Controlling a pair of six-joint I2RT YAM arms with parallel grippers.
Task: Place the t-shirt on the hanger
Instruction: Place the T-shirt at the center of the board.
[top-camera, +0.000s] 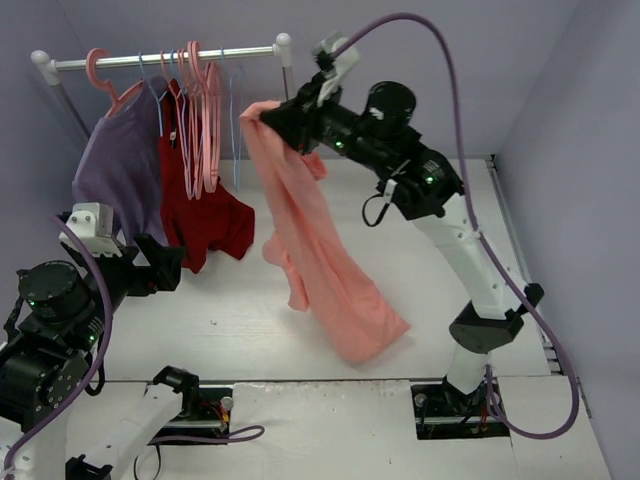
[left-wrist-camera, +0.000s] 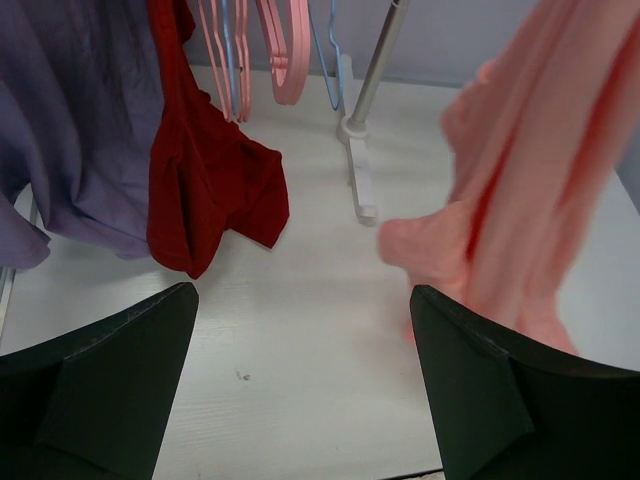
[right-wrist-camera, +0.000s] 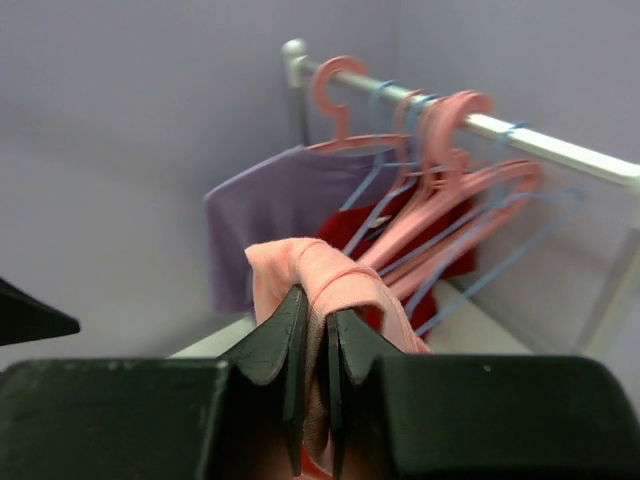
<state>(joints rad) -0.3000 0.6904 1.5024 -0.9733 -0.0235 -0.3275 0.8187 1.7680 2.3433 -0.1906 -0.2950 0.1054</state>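
T-shirt (top-camera: 320, 250), salmon pink, is hanging beside the clothes rail (top-camera: 170, 58), 1 bunched edge pinched tight in the right gripper (top-camera: 280, 118), its tail draping toward the desk (top-camera: 230, 320). Left gripper (top-camera: 165, 265) is hovering high, wide open, empty. Likely best: right holding firm while left is fetching the light-blue hanger (top-camera: 236, 150).

A robot lab cell: plain lavender walls (top-camera: 560, 70), white table (top-camera: 220, 320), small garment rail (top-camera: 140, 59)
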